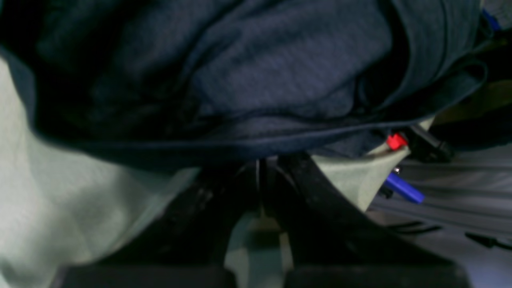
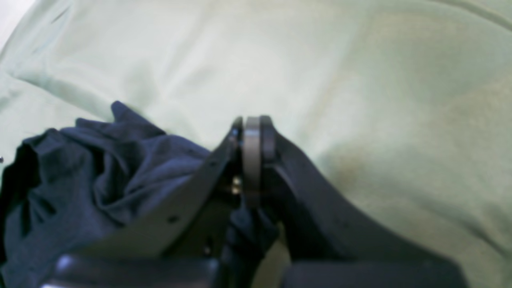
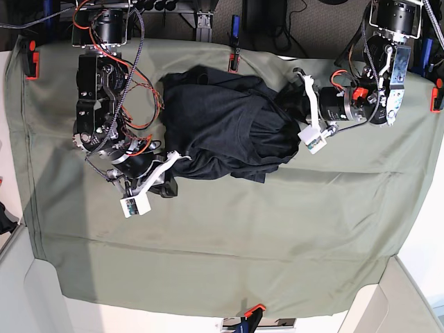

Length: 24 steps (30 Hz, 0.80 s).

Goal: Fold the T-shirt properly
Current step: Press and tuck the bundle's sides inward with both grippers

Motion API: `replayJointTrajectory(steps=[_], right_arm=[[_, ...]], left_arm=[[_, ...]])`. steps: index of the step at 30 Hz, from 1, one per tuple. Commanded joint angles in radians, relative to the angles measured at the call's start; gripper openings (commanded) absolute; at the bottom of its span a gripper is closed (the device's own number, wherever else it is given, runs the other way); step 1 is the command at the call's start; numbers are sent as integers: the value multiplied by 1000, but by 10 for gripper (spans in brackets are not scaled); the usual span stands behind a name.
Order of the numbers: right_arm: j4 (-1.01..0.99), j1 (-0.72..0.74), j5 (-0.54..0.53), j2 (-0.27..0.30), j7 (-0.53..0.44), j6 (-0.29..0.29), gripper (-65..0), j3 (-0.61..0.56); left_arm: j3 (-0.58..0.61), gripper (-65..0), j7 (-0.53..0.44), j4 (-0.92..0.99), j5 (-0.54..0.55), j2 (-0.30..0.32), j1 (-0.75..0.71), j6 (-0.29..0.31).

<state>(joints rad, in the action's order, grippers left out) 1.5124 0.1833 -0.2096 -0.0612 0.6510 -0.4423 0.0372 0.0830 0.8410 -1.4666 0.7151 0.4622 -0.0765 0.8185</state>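
Observation:
The dark navy T-shirt [image 3: 222, 118] lies crumpled in a heap on the far middle of the olive-green table cloth [image 3: 277, 236]. My left gripper [image 3: 291, 104] is at the heap's right edge. In the left wrist view its jaws [image 1: 260, 166] stand shut under the shirt's hem [image 1: 256, 144], with fabric [image 1: 256, 72] bunched above. My right gripper [image 3: 168, 184] is at the heap's lower left corner. In the right wrist view its jaws [image 2: 252, 124] are closed, with dark fabric [image 2: 248, 228] pinched between the fingers and the rest of the shirt [image 2: 80, 180] hanging to the left.
Clamps pin the cloth at the table's edges: red ones at the left [image 3: 28, 59], the right [image 3: 436, 94] and the near edge [image 3: 251, 312], and another at the far edge [image 3: 234, 59]. A red clamp [image 1: 396, 141] shows in the left wrist view.

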Motion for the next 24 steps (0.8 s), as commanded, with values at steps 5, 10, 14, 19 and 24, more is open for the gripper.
replayJointTrajectory(steps=[5, 10, 14, 19, 24], right_arm=[[-37, 31, 27, 14, -83, -7, -650, 0], [-188, 113, 26, 22, -102, -20, -650, 0], [-281, 183, 27, 23, -101, -36, -650, -24], [-306, 205, 27, 23, -90, -36, -650, -98], [-290, 159, 26, 23, -41, -35, -650, -158]], left_arm=[[-8, -639, -36, 36, -89, 1, 126, -120], [-8, -639, -29, 68, -107, 5, 179, -120], [-8, -639, -38, 94, -107, 6, 180, -120], [-8, -639, -64, 97, -134, 6, 198, -120], [-8, -639, -127, 130, -193, 2, 217, -120]])
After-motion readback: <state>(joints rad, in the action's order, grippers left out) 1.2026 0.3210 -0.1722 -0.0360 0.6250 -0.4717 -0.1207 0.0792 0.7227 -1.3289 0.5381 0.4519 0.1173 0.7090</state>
